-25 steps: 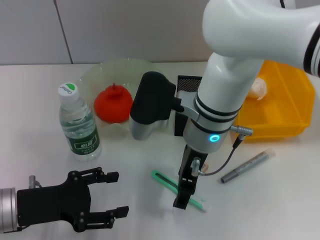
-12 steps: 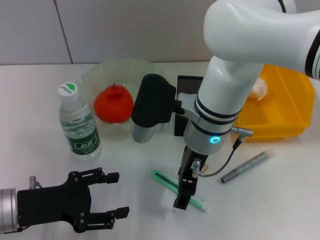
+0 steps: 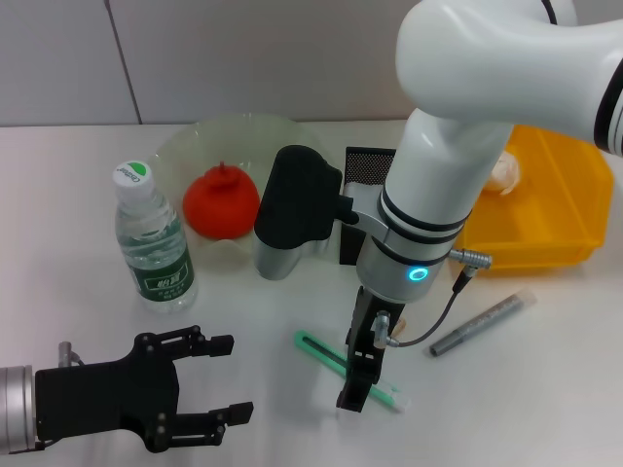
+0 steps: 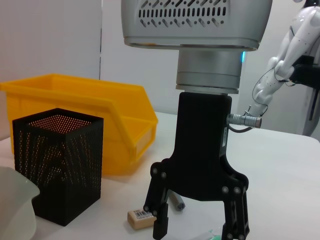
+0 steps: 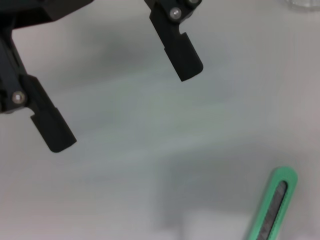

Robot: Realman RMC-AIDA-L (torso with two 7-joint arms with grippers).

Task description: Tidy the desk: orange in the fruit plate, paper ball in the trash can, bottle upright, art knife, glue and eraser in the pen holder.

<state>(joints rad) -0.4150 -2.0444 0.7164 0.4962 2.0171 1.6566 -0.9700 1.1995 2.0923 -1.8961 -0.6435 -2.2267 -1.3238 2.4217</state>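
Note:
A green art knife [image 3: 329, 355] lies on the white table [image 3: 292, 311]. My right gripper [image 3: 355, 399] is open and straddles it, fingertips at the table; the left wrist view shows its fingers [image 4: 160, 227] apart. The grey glue stick [image 3: 484, 324] lies to its right. The eraser [image 4: 141, 218] lies near the black mesh pen holder [image 4: 57, 165]. The orange [image 3: 220, 201] sits in the glass fruit plate [image 3: 234, 126]. The bottle [image 3: 151, 243] stands upright. The paper ball [image 3: 501, 173] lies in the yellow bin [image 3: 560, 219]. My left gripper [image 3: 229, 379] is open and empty at the front left.
The pen holder [image 3: 365, 163] is partly hidden behind my right arm in the head view. The right wrist view shows the left gripper's fingers [image 5: 177, 45] and the knife's end [image 5: 272, 210] on the bare table.
My right gripper has held still at the art knife. The left arm has barely moved.

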